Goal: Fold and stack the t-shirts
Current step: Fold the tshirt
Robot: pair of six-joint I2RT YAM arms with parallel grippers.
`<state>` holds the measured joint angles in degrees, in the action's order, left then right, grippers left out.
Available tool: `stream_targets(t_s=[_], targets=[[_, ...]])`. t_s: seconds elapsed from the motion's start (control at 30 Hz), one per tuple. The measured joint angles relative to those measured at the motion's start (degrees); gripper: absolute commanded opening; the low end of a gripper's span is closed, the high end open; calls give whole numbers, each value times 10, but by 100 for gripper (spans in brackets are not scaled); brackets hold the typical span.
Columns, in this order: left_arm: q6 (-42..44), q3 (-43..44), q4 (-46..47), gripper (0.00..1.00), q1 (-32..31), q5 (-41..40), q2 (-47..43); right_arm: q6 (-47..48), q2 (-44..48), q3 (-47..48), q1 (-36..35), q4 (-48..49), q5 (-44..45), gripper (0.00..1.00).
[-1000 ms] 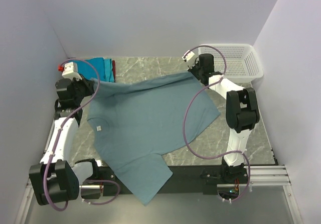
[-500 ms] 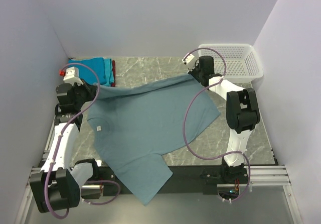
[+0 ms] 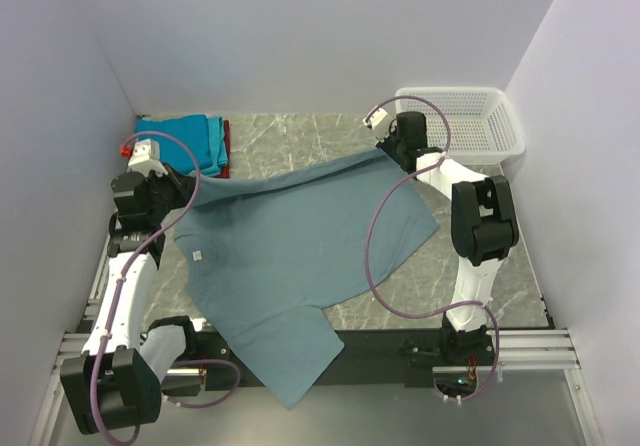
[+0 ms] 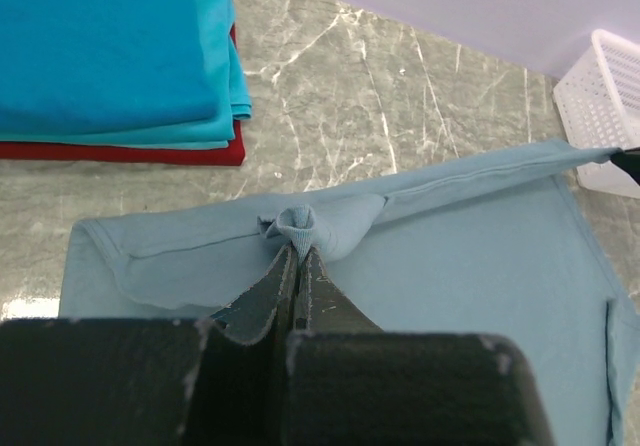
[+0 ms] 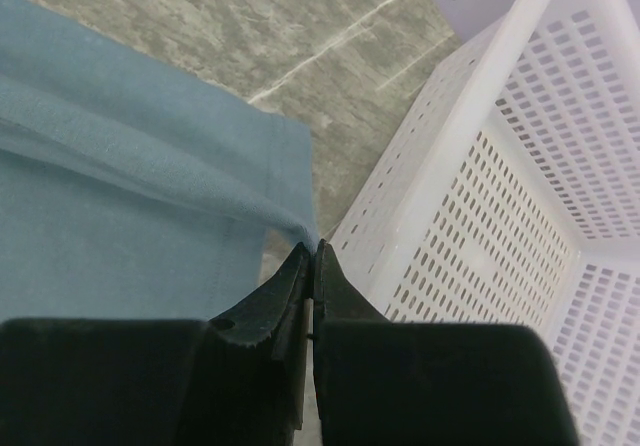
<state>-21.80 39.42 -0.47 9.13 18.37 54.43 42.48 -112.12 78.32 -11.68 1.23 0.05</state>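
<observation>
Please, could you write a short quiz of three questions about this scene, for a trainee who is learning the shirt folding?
1. True or false: the left tool is shut on the grey-blue t-shirt.
2. Which colour lies on top of the folded stack? A) red B) bright blue C) white
3. Fill in: the right tool pinches the shirt's edge next to the ____.

Key: 1 true. 2 B. 3 white mesh basket.
</observation>
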Motion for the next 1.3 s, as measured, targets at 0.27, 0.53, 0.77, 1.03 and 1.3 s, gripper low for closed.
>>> stream_targets(t_s=[0.27,0.53,0.77,1.03,1.3], targets=[[-1,-5,-12,1,0,16,-21,9,1,-7,0,8,14,9],[0,-22,-36,1,0,34,-35,19,48,-76,1,6,20,55],[1,-35,-50,1,0,49,-44,9,111,-98,9,-15,-8,61],[1,-35,-55,0,0,69,-44,-29,184,-102,19,-40,-72,61],[1,-36,-82,1,-5,78,-44,-55,196,-102,19,-70,-131,61]])
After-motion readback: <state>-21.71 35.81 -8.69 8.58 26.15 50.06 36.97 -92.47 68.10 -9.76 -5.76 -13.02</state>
